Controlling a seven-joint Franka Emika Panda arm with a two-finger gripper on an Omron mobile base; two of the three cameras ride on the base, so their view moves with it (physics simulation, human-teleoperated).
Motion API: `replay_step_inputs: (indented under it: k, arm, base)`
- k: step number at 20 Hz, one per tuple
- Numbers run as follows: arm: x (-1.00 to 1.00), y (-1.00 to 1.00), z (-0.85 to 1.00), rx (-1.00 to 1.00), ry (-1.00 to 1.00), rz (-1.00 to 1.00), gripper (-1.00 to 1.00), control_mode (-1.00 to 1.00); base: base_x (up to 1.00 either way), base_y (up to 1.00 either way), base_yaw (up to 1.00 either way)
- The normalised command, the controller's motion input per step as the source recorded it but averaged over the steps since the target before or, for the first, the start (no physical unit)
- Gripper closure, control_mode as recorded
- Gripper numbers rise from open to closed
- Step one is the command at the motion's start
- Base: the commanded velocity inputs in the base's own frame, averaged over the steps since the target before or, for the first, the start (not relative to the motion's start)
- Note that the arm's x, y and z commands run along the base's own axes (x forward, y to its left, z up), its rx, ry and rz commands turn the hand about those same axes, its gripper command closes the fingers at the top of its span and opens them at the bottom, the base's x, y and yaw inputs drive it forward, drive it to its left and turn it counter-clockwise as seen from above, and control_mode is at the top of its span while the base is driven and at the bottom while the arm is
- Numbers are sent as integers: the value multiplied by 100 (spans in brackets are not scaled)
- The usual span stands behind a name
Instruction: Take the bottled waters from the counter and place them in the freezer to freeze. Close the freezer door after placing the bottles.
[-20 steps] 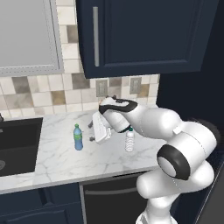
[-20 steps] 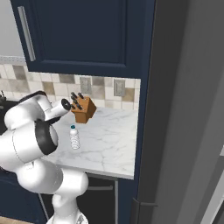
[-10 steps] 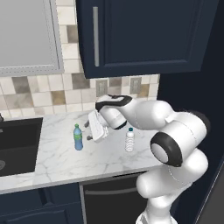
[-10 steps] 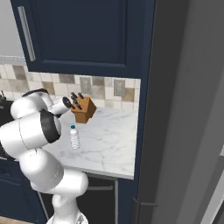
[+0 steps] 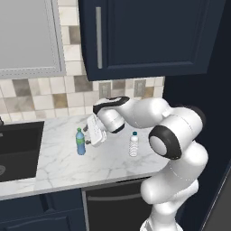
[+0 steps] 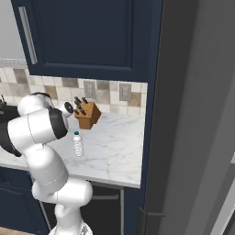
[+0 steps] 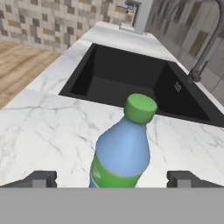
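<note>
Marble counter holds green-capped bottle (between open end effector).

Navy wall cabinets hang over a beige-and-brown tiled backsplash, with wooden flooring beyond.

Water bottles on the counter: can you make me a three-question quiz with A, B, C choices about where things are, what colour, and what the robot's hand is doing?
1. Where is the knife block?
A. in the sink
B. on the counter by the wall
C. on the floor

2. What colour is the cap of the blue-tinted bottle?
A. green
B. red
C. black

3. What is the hand doing?
A. squeezing the clear bottle
B. open, with the blue-tinted bottle in front of it
C. holding the faucet

Answers:
1 B, it stands on the marble counter at the tiled wall.
2 A, the hand view shows a green cap.
3 B, the fingertips stand wide apart either side of the bottle, touching nothing.
</note>
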Motion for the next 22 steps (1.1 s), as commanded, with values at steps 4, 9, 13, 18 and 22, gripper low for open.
replay_step_inputs:
  k: [4, 9, 13, 18, 22]
  arm:
    - [19, 0, -7, 0, 0, 0, -100, -100]
    - [5, 3, -2, 0, 0, 1, -100, -100]
    - [0, 14, -7, 0, 0, 5, -100, -100]
    - [0, 19, -4, 0, 1, 4, -100, -100]
    - [0, 11, 0, 0, 0, 4, -100, -100]
  base:
    - [0, 0, 0]
    - [0, 0, 0]
    - [0, 0, 0]
    - [0, 0, 0]
    - [0, 0, 0]
